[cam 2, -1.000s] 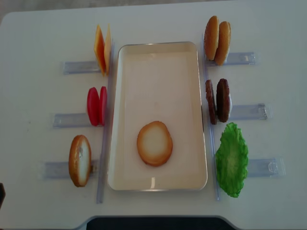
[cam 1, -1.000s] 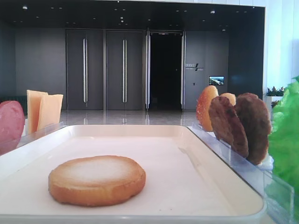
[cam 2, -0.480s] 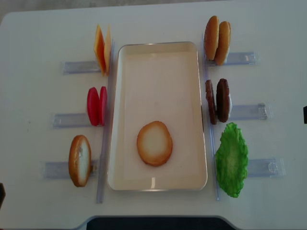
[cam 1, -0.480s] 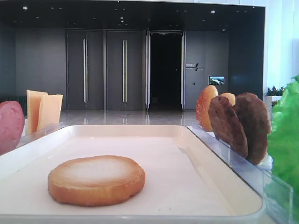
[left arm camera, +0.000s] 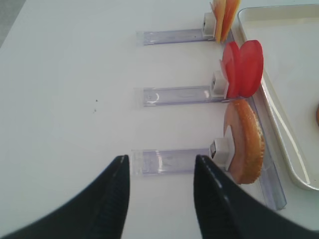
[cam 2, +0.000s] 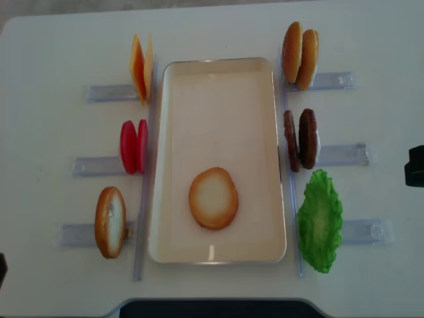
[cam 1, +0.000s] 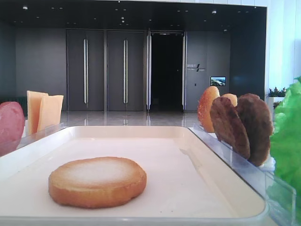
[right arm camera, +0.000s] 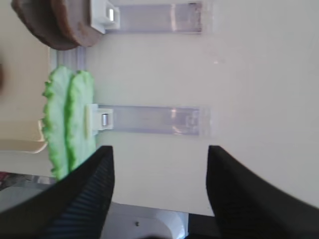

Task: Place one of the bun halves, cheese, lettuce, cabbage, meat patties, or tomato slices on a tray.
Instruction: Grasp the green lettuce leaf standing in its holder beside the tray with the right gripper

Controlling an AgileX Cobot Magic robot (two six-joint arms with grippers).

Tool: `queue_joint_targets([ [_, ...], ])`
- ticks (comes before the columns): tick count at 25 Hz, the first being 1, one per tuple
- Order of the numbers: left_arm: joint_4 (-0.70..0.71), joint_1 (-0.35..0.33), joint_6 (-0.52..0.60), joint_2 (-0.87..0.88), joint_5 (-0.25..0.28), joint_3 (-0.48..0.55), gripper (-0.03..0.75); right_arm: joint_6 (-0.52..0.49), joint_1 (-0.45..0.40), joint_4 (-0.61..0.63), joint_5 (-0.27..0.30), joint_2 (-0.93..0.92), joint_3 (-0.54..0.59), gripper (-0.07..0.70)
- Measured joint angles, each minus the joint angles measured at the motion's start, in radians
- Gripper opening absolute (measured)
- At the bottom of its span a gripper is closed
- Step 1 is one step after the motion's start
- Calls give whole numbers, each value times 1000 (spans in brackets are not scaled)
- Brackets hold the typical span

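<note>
The cream-white rectangular tray [cam 2: 218,99] holds one golden-brown bun half [cam 2: 213,198] lying flat. Right of the tray, the crinkly green lettuce [cam 2: 320,220] stands in its clear holder. The right gripper [right arm camera: 159,191] is spread wide and empty beside it; the left gripper [left arm camera: 160,196] is likewise parted. A skewed approach could topple the leaf.

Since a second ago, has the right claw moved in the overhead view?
Yes. The right claw has come in from the right edge, level with the meat patties, toward the table interior.
</note>
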Motion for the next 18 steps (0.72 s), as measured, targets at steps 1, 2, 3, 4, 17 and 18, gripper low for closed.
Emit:
queue_joint_targets([
  [1, 0, 0, 0, 0, 0, 0, 327, 0, 13, 13, 0, 0, 0, 421],
  [2, 0, 0, 0, 0, 0, 0, 327, 2, 32, 22, 0, 0, 0, 421],
  [3, 0, 0, 0, 0, 0, 0, 327, 15, 52, 26, 0, 0, 0, 421],
  [4, 0, 0, 0, 0, 0, 0, 327, 34, 80, 27, 0, 0, 0, 421],
  [17, 0, 0, 0, 0, 0, 0, 327, 337, 439, -16, 0, 1, -1, 421],
  [18, 0, 0, 0, 0, 0, 0, 327, 348, 445, -24, 0, 1, -1, 421],
])
